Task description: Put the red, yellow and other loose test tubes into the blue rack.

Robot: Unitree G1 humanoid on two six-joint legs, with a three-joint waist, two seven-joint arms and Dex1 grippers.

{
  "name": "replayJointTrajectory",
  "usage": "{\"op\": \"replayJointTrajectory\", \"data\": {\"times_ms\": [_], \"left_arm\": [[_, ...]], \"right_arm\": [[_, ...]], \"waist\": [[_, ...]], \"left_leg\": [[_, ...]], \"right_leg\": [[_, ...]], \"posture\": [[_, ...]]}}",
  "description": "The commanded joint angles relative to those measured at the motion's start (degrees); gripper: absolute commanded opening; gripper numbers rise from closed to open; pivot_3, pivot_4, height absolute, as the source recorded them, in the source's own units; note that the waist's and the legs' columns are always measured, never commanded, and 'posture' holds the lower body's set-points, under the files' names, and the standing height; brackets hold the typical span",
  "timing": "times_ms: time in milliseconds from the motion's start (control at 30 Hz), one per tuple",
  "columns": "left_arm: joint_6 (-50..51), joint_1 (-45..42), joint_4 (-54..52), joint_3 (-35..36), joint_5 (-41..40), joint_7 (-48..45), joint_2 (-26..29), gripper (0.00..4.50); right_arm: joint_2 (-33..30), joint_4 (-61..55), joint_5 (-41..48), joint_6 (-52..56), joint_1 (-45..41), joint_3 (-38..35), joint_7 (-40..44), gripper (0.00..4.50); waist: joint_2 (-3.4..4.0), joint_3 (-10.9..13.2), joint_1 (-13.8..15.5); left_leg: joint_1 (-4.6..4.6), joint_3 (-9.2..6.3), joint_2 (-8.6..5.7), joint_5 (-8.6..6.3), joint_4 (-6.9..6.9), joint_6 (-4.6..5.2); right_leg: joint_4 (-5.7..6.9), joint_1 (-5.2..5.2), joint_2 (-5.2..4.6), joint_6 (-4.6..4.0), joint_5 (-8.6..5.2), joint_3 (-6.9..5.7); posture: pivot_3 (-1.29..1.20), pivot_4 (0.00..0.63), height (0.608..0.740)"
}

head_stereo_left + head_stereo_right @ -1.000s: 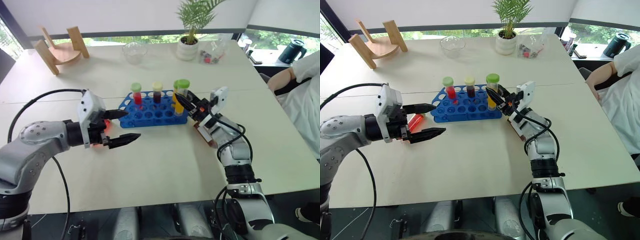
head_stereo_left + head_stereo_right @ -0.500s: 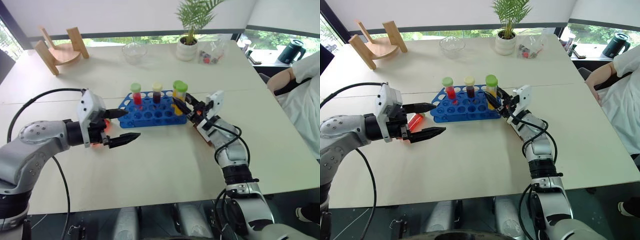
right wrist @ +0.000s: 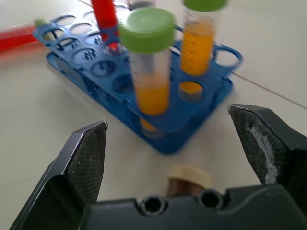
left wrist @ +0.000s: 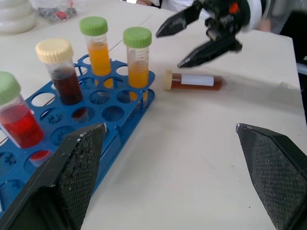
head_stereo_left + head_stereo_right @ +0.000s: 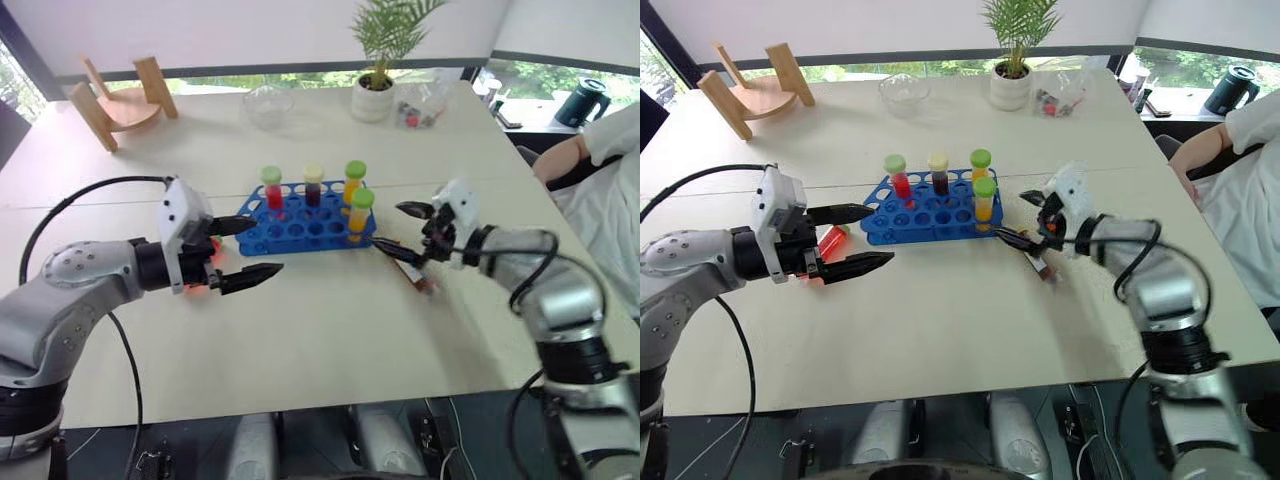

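The blue rack [image 5: 292, 238] stands mid-table holding several capped tubes: a red one [image 5: 273, 187], a dark brown one [image 5: 314, 184] and two yellow-orange ones [image 5: 354, 180] [image 5: 361, 211]. A loose red tube [image 5: 832, 241] lies on the table left of the rack, partly hidden behind my left gripper [image 5: 266, 247], which hovers open and empty. Right of the rack lies a loose brown tube [image 4: 194, 80] with a cream cap and white label. My right gripper [image 5: 389, 226] hangs open just above it, clear of the rack's right end, holding nothing.
At the table's far side stand a glass bowl [image 5: 269, 104], a potted plant [image 5: 377, 92] and a wooden stand [image 5: 118, 100]. A person's arm and white sleeve [image 5: 600, 150] show at the table's right edge. Bare tabletop lies in front of the rack.
My right gripper has let go of the yellow-orange tube, which now stands in the rack's near right corner, opened, and drawn back to the right. The left gripper has stayed put.
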Motion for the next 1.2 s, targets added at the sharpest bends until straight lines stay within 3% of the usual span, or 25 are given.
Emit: {"op": "replayJointTrajectory", "data": {"times_ms": [33, 167, 367, 467, 633, 667, 867, 933, 1000, 1200], "left_arm": [[-1.81, -0.6, -0.45, -0.69, 1.04, 0.17, -0.68, 4.5], [-2.74, -0.59, -0.22, -1.1, 1.96, 0.15, -1.46, 4.5], [-3.18, 0.97, -1.24, -0.22, 2.44, 0.76, -1.8, 4.5], [-3.2, 1.8, -1.82, 0.37, 2.36, 1.34, -1.76, 4.5], [-3.09, 2.37, -2.09, 0.97, 2.28, 1.58, -1.43, 4.5], [-3.07, 2.34, -2.04, 0.99, 2.29, 1.6, -1.38, 4.5], [-2.15, 2.82, -2.05, 2.85, 1.22, 1.28, 0.01, 4.5], [-1.69, 3.08, -1.74, 3.72, 0.76, 1.1, 0.63, 4.5], [-1.3, 3.2, -1.49, 4.28, 0.42, 0.78, 1.41, 4.5], [0.6, 2.98, -0.65, 5.5, -0.97, -0.19, 3.76, 4.5]], "right_arm": [[-4.63, -0.39, 2.17, 17.74, -8.17, 8.03, 2.79, 4.45], [-5.06, 4.15, 0.31, 20.8, -12.82, 16.07, 3.43, 4.45], [-3.5, 11.95, -3.23, 16.58, -13.81, 23.35, 4.25, 4.45], [-2.94, 13.62, -4.65, 13.94, -13.75, 25.3, 5.27, 3.58], [-2.57, 11.12, -5.03, 12.42, -13.52, 24.59, 6.9, 1.12], [-2.78, 10.22, -5.05, 11.92, -13.17, 24.26, 7.17, 0.85], [-3.03, -5.4, 3.35, 8.71, -6.81, 13.58, 11.4, 0.85], [1.83, -8.85, 6.67, 7.11, -4.06, 8.77, 9.03, 0.85], [11.4, -8.64, 6.83, -1.26, -0.73, 4.2, 2.33, 0.85], [34.94, 3.18, -2.21, -34.93, 5.9, 3.38, -12.02, 0.85]], "waist": [[0.0, 0.0, -0.08], [-0.08, -0.04, -0.04], [-0.11, -0.04, 0.5], [-0.18, -0.08, 0.46], [-0.19, -0.09, 0.41], [-0.19, -0.09, 0.43], [-0.17, -0.07, 0.61], [-0.18, -0.07, 0.5], [-0.36, -0.17, 0.4], [-0.5, -0.21, 0.1]], "left_leg": [[-0.01, -0.02, 0.0, 0.0, -0.01, 0.0], [-0.06, -0.01, -0.01, -0.01, 0.0, 0.02], [-0.18, 0.07, -0.04, -0.02, 0.02, 0.04], [-0.13, 0.06, -0.02, -0.02, 0.04, 0.04], [-0.11, 0.06, -0.01, -0.02, 0.05, 0.04], [-0.11, 0.05, -0.01, -0.02, 0.04, 0.04], [-0.16, 0.02, 0.0, -0.03, -0.04, 0.04], [-0.17, 0.02, 0.0, -0.03, -0.03, 0.05], [-0.15, 0.0, 0.0, -0.03, -0.01, 0.05], [-0.11, -0.02, -0.01, -0.01, 0.03, 0.01]], "right_leg": [[-0.01, 0.0, 0.0, -0.01, 0.0, -0.01], [-0.06, -0.01, -0.02, -0.02, -0.02, -0.03], [-0.12, -0.08, -0.09, 0.02, -0.02, -0.01], [-0.1, -0.06, -0.07, 0.02, -0.01, -0.01], [-0.09, -0.04, -0.06, 0.01, -0.02, -0.01], [-0.09, -0.04, -0.05, 0.01, -0.02, -0.02], [-0.09, -0.11, -0.05, 0.01, -0.03, -0.03], [-0.09, -0.12, -0.05, 0.01, -0.02, -0.03], [-0.08, -0.08, -0.04, 0.02, -0.02, -0.04], [-0.07, 0.0, -0.05, 0.03, -0.01, -0.07]], "posture": [[0.0, 0.15, 0.74], [0.0, 0.15, 0.74], [0.0, 0.15, 0.74], [0.0, 0.15, 0.74], [0.0, 0.15, 0.74], [0.0, 0.15, 0.74], [0.0, 0.15, 0.74], [0.0, 0.15, 0.74], [0.0, 0.15, 0.74], [0.0, 0.15, 0.74]]}}
